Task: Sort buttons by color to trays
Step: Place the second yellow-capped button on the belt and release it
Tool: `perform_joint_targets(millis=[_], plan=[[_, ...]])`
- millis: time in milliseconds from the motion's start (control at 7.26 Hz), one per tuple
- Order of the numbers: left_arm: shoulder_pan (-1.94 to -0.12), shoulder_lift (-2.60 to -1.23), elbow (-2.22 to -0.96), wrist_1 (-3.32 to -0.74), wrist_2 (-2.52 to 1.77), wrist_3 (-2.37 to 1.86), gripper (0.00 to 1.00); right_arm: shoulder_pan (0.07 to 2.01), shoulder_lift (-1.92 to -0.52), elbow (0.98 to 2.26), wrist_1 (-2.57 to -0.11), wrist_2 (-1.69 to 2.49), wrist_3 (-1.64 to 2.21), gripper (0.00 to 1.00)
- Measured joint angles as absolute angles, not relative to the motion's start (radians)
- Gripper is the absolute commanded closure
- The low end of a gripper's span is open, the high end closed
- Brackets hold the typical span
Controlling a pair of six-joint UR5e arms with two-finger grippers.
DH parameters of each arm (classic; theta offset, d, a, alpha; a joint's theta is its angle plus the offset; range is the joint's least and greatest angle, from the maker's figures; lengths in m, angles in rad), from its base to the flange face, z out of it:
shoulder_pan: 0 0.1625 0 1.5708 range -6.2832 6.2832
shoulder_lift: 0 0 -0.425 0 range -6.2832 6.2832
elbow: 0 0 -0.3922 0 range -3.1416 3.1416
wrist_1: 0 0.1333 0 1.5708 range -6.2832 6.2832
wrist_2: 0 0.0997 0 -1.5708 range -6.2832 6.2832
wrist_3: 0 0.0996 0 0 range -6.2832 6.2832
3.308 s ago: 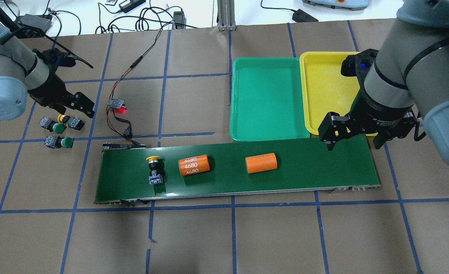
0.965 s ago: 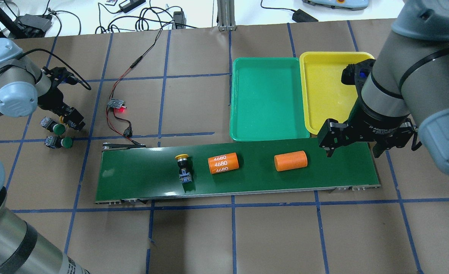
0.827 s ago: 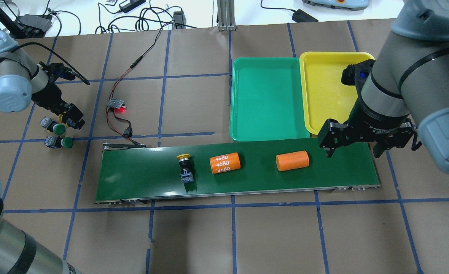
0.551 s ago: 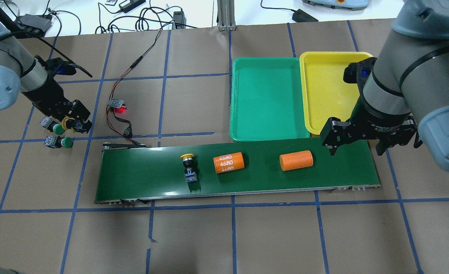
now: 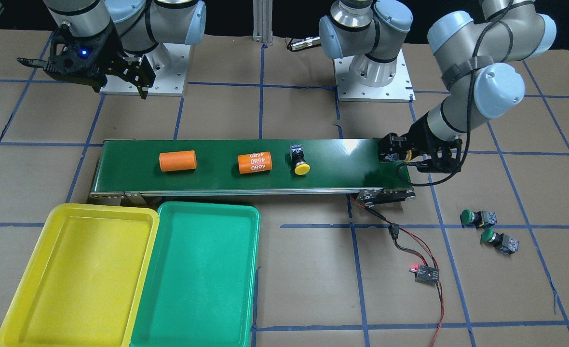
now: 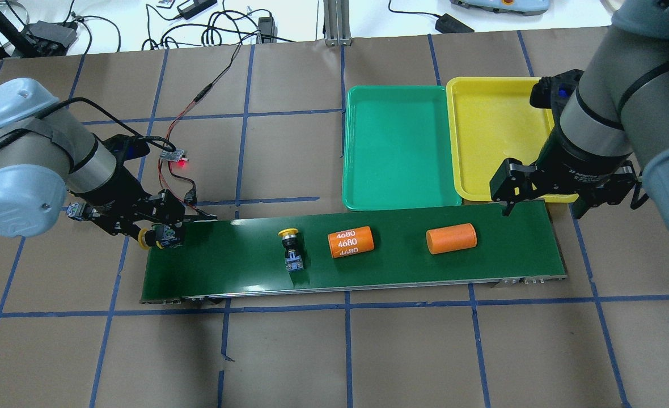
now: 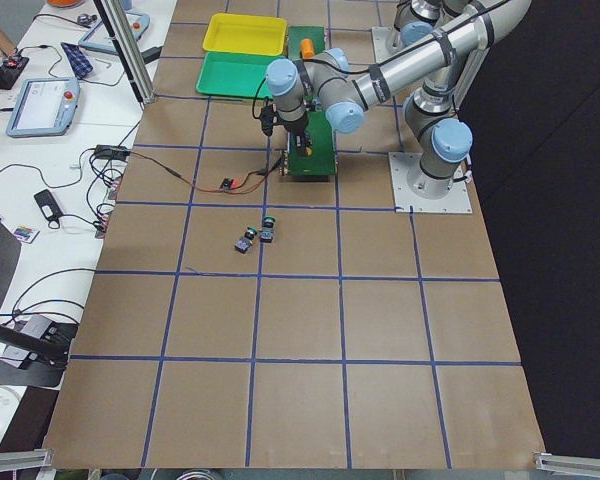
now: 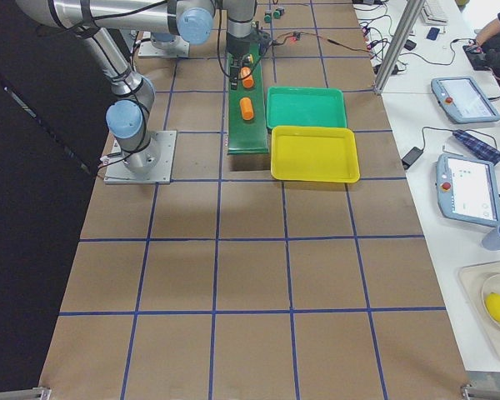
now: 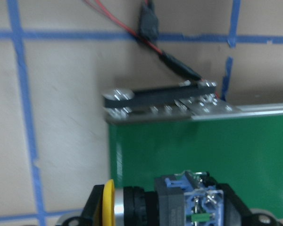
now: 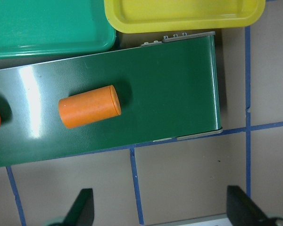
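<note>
The left gripper is closed on a yellow button, gripping it end to end, by its cap and the end of its black-and-grey switch block. The button lies sideways between the fingers, its yellow cap pointing left. It hangs at the left end of the dark-green conveyor belt, with the cap level with the belt's left edge. Whether it touches the belt cannot be told.

A second yellow button lies on the belt to the right of that gripper, well apart from it, cap toward the far side. Just right of it is an orange cylinder marked 4680, then a plain orange cylinder.

Two green buttons lie close together on the table, left of the belt and on its far side, near the left arm.

The right gripper has its fingers spread wide and holds nothing. It hovers high by the near edge of the belt's right end, away from the yellow tray. The green tray lies against the yellow tray's left side. Both sit just beyond the belt's right half.
</note>
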State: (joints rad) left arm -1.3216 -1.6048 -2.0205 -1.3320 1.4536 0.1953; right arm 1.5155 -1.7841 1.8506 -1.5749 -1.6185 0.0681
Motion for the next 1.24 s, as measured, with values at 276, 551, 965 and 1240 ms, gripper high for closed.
perform_joint_targets(millis=[276,551,965,1240], plan=[[-1.375,-1.628,-2.038,-1.289,1.453,0.162,0.88,1.509,-1.773,1.857,-1.638,-1.616,0.074,0.00],[-1.388,-1.651,-2.041,-1.267,1.449,0.159,0.23,1.508,-1.770,1.863,-1.650,-1.614,0.075,0.00],[-1.406,-1.673,-2.035,-1.250,1.444,0.141,0.00,1.514,-1.751,1.849,-1.646,-1.543,0.065,0.00],[-1.409,-1.667,-2.000,-1.246,1.444,0.141,0.00,1.522,-1.729,1.823,-1.637,-1.512,0.051,0.00]])
